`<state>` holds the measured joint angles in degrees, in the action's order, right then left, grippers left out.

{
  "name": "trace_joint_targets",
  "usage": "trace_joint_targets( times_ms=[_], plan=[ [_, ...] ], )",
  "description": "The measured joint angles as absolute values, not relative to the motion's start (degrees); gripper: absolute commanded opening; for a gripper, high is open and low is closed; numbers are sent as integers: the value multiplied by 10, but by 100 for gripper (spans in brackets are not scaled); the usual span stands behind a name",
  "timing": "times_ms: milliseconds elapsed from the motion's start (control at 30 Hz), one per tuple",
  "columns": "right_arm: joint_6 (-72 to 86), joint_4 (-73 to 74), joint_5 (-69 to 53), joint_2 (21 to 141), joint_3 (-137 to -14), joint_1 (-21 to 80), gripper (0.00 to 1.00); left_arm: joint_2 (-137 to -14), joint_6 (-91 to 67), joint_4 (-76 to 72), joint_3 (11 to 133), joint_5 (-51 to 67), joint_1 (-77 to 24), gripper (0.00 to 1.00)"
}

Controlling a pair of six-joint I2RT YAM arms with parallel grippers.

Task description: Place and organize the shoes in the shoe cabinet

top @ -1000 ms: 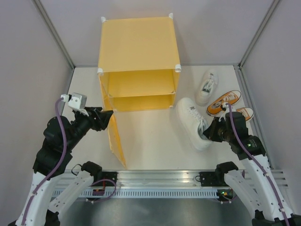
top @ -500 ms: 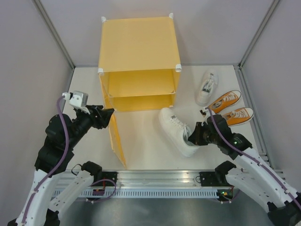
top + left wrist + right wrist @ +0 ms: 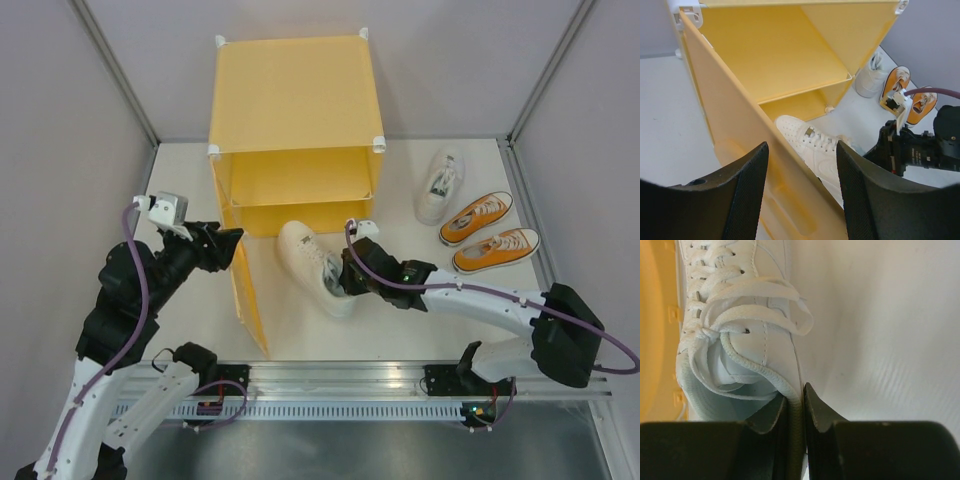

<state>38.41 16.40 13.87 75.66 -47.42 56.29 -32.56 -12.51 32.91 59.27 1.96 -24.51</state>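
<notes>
Since a second ago the right hand (image 3: 345, 275) has reached across from the right side of the bench (image 3: 300, 335) toward its middle, carrying the white sneaker (image 3: 308, 260) with it. The sneaker now sits just in front of the lower compartment of the shoe cabinet (image 3: 290, 100), toe toward the opening. I cannot tell whether its sole touches the bench. The right hand is closed narrow, its fingers pinching the sneaker's heel collar.

The left hand (image 3: 230, 245) has not moved. Its fingers stand about half apart, above the top edge of the open door (image 3: 250, 300), with a gap wider than the panel.

The second white sneaker (image 3: 440, 185), the far orange sneaker (image 3: 476, 217) and the near orange sneaker (image 3: 497, 249) lie unchanged near the bench's right edge.
</notes>
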Motion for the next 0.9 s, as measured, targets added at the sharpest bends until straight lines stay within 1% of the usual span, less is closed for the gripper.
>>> trace_joint_targets(
  times_ms=[200,367,633,767,900],
  plan=[
    [417,109,184,843,-543,561,1,-325,-125,325,590,19,-246,61],
    [447,96,217,928,-617,561,1,-324,-125,316,585,19,-249,61],
    [487,114,261,1075,-754,561,0,-320,-125,306,578,18,-249,61],
    [504,130,279,1121,-809,561,1,-316,-125,304,575,16,-249,61],
    [523,147,299,1145,-838,560,1,-311,-125,301,571,16,-253,61]
  ],
)
